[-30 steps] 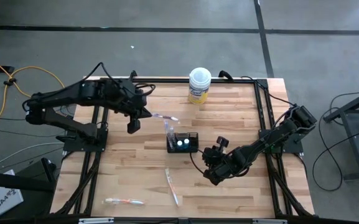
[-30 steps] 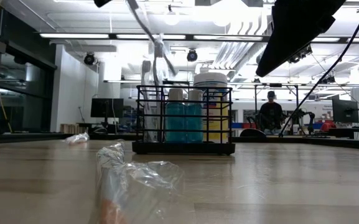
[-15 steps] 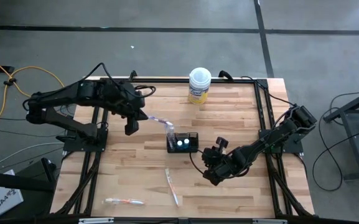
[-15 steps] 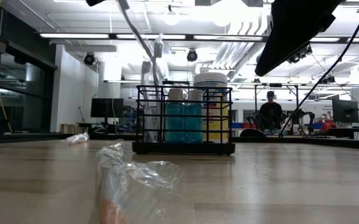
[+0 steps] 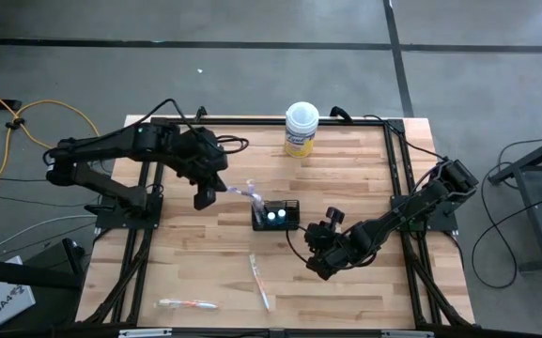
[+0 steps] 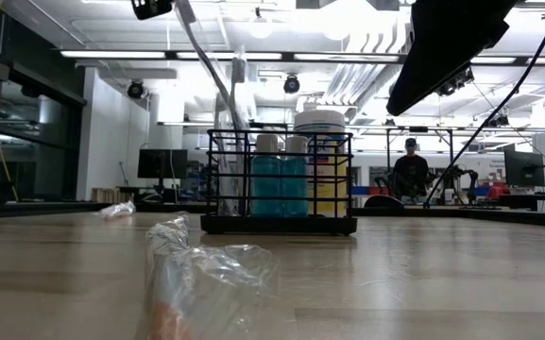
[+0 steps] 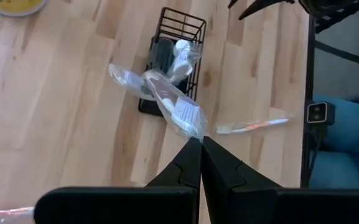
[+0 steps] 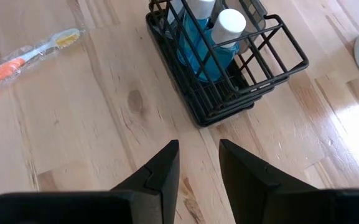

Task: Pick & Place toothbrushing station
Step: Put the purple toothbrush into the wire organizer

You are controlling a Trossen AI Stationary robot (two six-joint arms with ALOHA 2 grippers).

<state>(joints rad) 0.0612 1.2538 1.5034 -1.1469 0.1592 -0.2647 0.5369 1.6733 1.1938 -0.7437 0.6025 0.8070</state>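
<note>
The black wire holder point(image 5: 277, 215) stands on the table's middle with two teal white-capped tubes point(image 8: 211, 37) in it; it also shows in the low view point(image 6: 279, 184). My left gripper point(image 5: 205, 196) is left of the holder and above the table, shut on a clear-wrapped pale toothbrush point(image 5: 242, 191). The toothbrush's free end point(image 6: 236, 113) is by the holder's top rim at its left end. My right gripper point(image 5: 317, 264) is open and empty, to the near right of the holder. My left gripper pinches one end of the wrapped toothbrush point(image 7: 190, 127) between its two fingertips. The toothbrush reaches away from the fingers toward the holder and slants downward point(image 6: 206, 66). It is clear of the table.
A white-lidded yellow round tub point(image 5: 301, 129) stands at the table's far edge. A wrapped toothbrush point(image 5: 259, 280) lies near the holder's near side. An orange wrapped toothbrush point(image 5: 188, 304) lies by the near edge. Crumpled clear wrapping point(image 6: 206, 283) fills the low view's foreground.
My left gripper has moved slightly toward the holder and the table's near edge, staying shut on the toothbrush. The toothbrush's free end has come down from above the holder to its top rim at the left end.
</note>
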